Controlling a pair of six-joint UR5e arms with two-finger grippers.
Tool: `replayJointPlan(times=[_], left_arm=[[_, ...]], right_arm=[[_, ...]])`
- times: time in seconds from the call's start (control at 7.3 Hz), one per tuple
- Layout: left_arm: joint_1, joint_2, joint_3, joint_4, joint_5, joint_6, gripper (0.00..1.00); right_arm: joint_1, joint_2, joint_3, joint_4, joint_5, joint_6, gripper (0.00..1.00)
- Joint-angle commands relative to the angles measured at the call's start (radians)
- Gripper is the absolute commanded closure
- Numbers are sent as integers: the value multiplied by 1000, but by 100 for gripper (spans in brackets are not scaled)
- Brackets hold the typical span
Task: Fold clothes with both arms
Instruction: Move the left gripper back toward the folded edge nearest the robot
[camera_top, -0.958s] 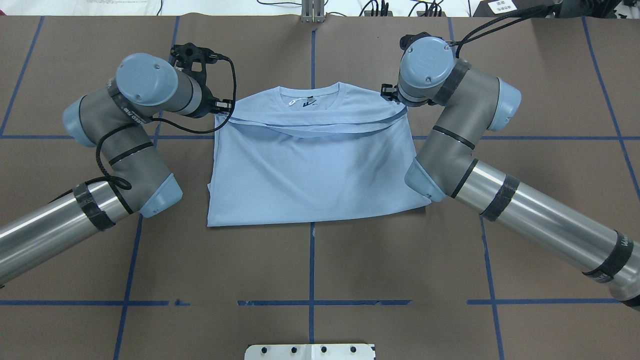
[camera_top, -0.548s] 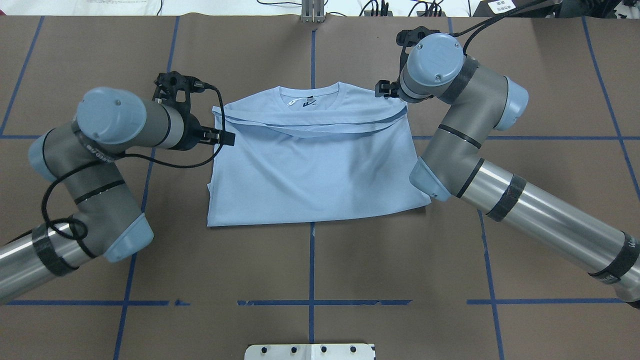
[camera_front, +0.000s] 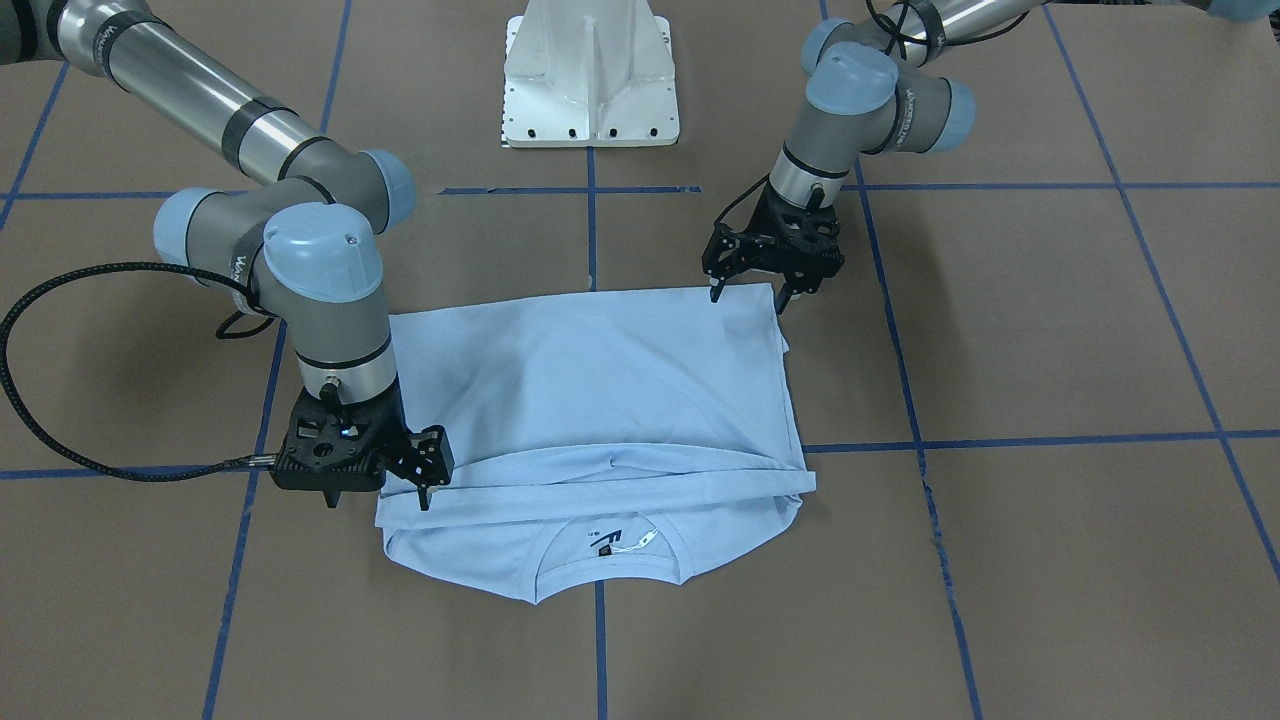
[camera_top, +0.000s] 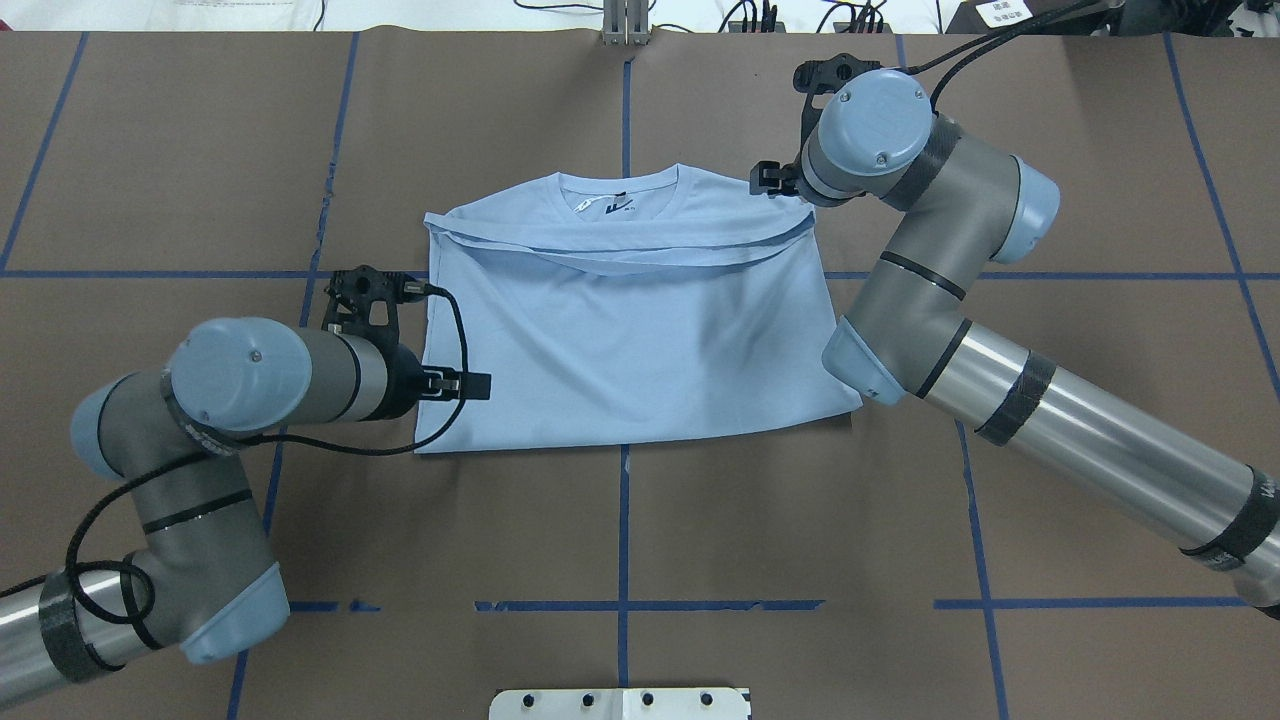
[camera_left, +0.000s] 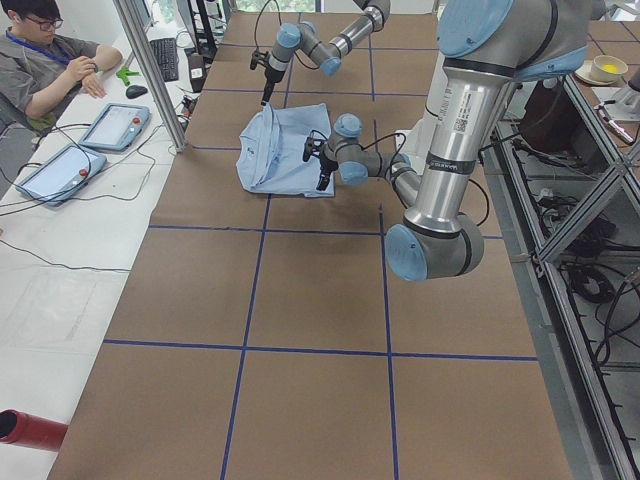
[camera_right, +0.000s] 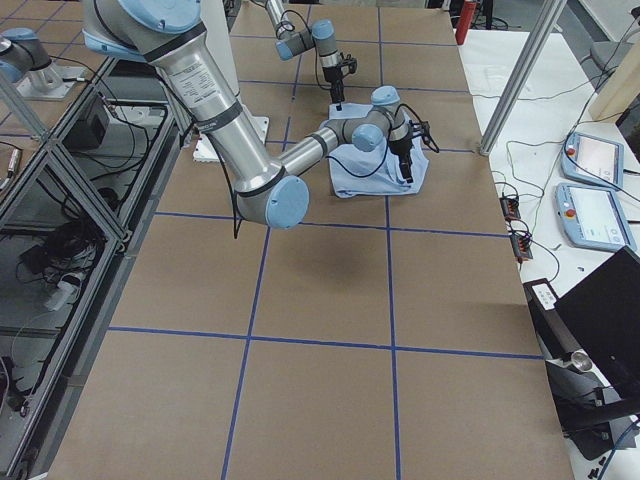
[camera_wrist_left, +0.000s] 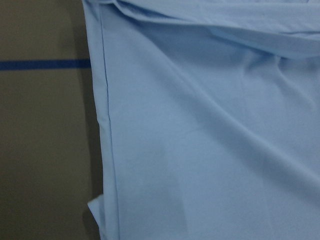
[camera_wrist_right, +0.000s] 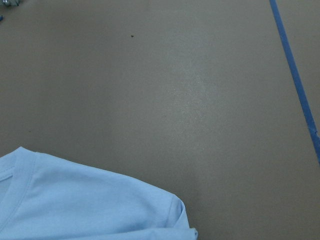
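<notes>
The clothes are one light blue T-shirt (camera_top: 620, 330) lying folded on the brown table, its bottom half laid up over the chest. The collar and dark label (camera_front: 606, 540) are at the far side from the robot. My left gripper (camera_front: 748, 295) hangs open just above the shirt's near left corner, with nothing between its fingers. My right gripper (camera_front: 380, 492) stands open at the far right shoulder, one fingertip (camera_front: 425, 492) at the folded edge. The left wrist view shows only the shirt's (camera_wrist_left: 210, 140) side edge. The right wrist view shows only the shoulder (camera_wrist_right: 90, 205) and bare table.
The white pedestal base (camera_front: 590, 80) stands at the robot's side of the table. Blue tape lines (camera_top: 622, 500) cross the brown cover. A metal post (camera_top: 625, 20) rises at the far edge. A person (camera_left: 50, 60) sits at a side desk with tablets (camera_left: 115, 125).
My left arm has swung back along the shirt's left edge, from the far left shoulder to the near left corner. The right gripper has backed slightly off the right shoulder.
</notes>
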Motion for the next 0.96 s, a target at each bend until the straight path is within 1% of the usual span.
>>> replayJointPlan(times=[0.0,0.27,0.41,0.55,0.68,0.82], left_arm=[[22,22,7,1,15,-18,13],[24,39,6,1,13,-18,15],[24,36,1,1,13,-20,22],[26,35,0,-1,13,-22,48],[27,35,-2,-1,13,-22,78],[32,35,-5,-1,13,-22,100]], right_arm=[[0,1,1,1,0,0,0],[0,1,1,1,0,0,0],[0,1,1,1,0,0,0],[0,1,1,1,0,0,0],[0,1,1,1,0,-1,0],[0,-1,-1,1,0,-1,0]])
